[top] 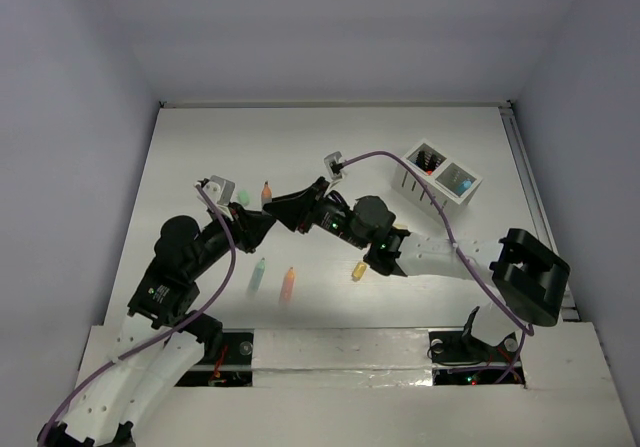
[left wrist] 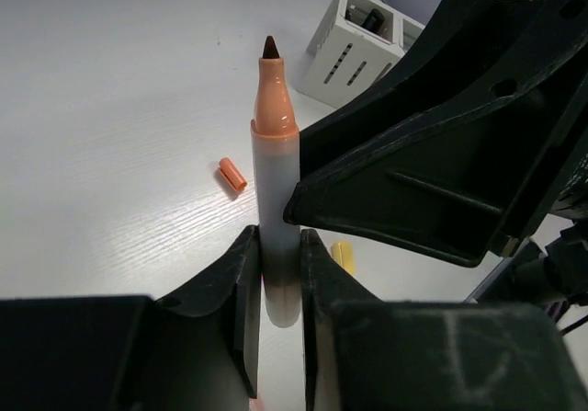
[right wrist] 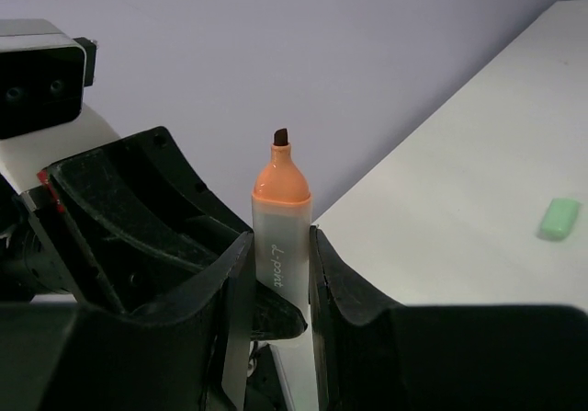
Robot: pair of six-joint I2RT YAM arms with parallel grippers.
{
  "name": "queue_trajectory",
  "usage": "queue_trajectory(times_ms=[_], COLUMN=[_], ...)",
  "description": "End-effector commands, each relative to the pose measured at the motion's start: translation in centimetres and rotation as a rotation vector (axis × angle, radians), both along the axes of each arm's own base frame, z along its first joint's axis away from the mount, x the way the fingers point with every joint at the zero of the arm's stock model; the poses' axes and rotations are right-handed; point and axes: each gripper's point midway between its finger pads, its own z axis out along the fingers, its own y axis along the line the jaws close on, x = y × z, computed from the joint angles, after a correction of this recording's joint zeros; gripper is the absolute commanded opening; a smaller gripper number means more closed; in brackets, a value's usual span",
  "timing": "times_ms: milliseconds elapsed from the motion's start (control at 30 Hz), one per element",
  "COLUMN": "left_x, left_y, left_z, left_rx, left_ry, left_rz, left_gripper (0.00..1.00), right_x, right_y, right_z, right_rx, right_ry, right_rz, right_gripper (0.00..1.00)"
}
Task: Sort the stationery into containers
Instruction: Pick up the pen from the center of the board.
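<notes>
While it hangs left of the box (left wrist: 323,48), we list one uncapped orange marker (left wrist: 274,144): left gripper (left wrist: 278,250) clamped on its barrel, right gripper (right wrist: 280,245) clamped likewise. Orange cap (left wrist: 232,173): on the table (left wrist: 110,108), left of the box, loose.

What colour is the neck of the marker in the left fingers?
Orange; the marker shows best in the left wrist view.

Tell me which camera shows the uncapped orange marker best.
Left wrist: the orange marker fills the frame, dark tip to barrel end, in the left gripper. Right wrist shows its upper half in the right gripper. Top view: just a small orange sliver between the arms.
</notes>
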Motion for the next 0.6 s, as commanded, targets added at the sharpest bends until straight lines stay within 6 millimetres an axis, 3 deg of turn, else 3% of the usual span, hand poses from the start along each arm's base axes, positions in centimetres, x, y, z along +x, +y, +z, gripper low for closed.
queue_trajectory(times_ms=[0, 300, 567], left_x=[0.6, 0.5, 0.4], left_y=[0.5, 0.4, 0.0], left_z=[1.3, 1.4, 1.4], left_rx=[-0.011, -0.013, -0.011], left_ry=[-0.055, -0.055, -0.057], left_rz=[0.037, 0.027, 0.003], left_gripper=[0.0, 0.0, 0.0], right_x=[-1.3, -1.4, -1.3], right_y=[0.0, -1.3, -2.3], right_z=[4.0, 4.0, 4.1], right_rx=[0.127, 0.121, 0.078], right_ry=[-0.043, -0.029, 0.011], right_rz=[0.029, -0.006, -0.036], right_gripper=[0.12, 0.13, 0.26])
